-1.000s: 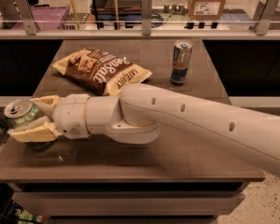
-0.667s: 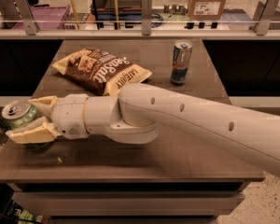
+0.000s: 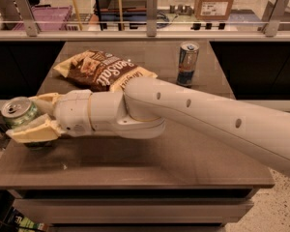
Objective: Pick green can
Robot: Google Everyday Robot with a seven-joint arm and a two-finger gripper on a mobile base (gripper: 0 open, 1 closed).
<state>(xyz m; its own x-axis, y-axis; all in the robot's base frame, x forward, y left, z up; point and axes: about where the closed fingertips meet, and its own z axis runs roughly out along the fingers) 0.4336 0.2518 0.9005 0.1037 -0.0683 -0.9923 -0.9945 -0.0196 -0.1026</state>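
One pincer [image 3: 28, 119] grips green can [image 3: 15, 109] beside table edge [image 3: 17, 170].

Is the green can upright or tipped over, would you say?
Upright: the green can has its silver top up, held by the gripper at the table's edge.

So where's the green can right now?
The green can is at the far left of the camera view, at the left edge of the table, clamped between the jaws of the gripper, nearer the camera than the chip bag.
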